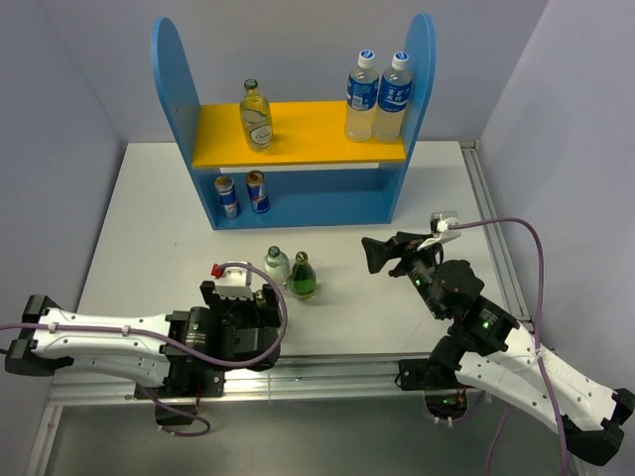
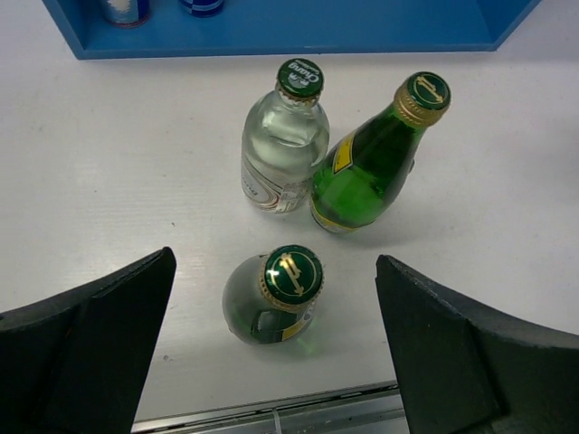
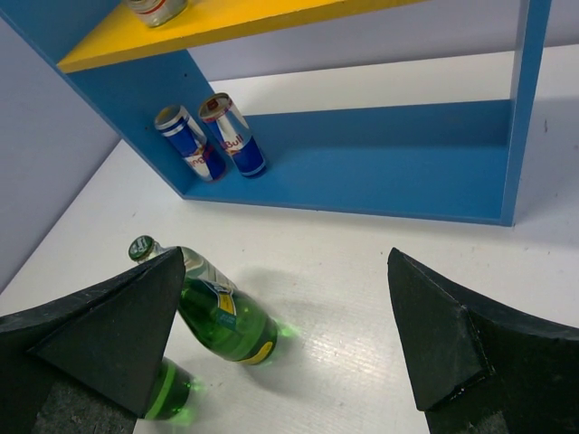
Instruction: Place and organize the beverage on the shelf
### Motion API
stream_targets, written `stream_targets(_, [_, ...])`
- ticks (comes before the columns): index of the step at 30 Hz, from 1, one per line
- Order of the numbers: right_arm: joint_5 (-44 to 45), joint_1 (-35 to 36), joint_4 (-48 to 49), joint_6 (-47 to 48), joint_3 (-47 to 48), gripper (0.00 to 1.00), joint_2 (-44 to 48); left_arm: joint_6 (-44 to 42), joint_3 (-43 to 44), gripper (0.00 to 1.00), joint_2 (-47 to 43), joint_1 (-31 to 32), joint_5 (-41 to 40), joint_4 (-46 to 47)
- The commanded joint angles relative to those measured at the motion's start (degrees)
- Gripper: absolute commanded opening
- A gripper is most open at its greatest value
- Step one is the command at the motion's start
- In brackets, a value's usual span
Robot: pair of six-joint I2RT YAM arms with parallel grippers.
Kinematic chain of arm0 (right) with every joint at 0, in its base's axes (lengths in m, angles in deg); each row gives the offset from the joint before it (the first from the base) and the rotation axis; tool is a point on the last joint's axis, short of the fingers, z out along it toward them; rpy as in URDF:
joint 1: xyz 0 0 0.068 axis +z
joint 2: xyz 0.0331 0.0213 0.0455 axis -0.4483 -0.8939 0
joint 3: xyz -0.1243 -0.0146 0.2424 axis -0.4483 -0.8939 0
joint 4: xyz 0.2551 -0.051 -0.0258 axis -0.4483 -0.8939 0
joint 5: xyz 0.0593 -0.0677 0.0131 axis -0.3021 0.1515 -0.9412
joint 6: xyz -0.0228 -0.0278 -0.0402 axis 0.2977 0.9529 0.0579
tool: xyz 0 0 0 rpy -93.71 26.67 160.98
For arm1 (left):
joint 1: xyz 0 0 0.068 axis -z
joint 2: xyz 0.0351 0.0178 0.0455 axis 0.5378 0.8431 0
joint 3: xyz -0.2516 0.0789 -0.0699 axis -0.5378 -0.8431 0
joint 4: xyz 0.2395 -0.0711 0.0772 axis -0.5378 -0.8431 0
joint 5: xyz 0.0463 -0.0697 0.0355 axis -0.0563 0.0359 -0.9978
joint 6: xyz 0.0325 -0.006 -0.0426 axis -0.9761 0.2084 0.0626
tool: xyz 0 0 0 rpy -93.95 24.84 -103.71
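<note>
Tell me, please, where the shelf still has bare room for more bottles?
Upper board: a bare stretch between the clear bottle and the two plastic bottles. Lower level: bare from the cans rightward to the right panel. Crowded: the table in front, where three bottles bunch together.

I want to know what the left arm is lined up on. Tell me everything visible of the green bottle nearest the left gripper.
The near green bottle is small, seemingly dark green glass, with a green cap bearing a gold emblem, a gold neck band and a bit of yellow label. It stands upright on the white table, seen almost from above, between the left gripper's open jaws, touching neither. The clear bottle and the other green bottle stand beyond it, apart.
</note>
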Motion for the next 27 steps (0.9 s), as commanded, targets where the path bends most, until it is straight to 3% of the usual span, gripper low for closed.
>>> stream_targets(1, [0.27, 0.35, 1.56, -0.45, -0.42, 1.0, 0.71, 6.28, 0.44, 0.99, -0.26, 0.43, -0.79, -4.68])
stream_targets(7, [0.27, 0.27, 1.38, -0.54, -0.16, 1.0, 0.28, 5.04, -7.64, 0.99, 1.41, 0.52, 4.31, 8.67])
stream_targets(16, [-0.25, 0.27, 1.38, -0.62, -0.34, 1.0, 0.36, 9.09, -14.23, 0.99, 9.84, 0.52, 4.23, 19.31])
stream_targets(20, [-0.34, 0.36, 1.47, -0.63, -0.51, 1.0, 0.36, 6.89, -17.67, 0.99, 11.87, 0.43, 4.58, 27.66])
stream_targets(27, [-0.78, 0.36, 1.64, -0.63, -0.51, 1.0, -0.34, 3.56, -20.13, 0.99, 17.4, -1.15, 4.05, 34.17])
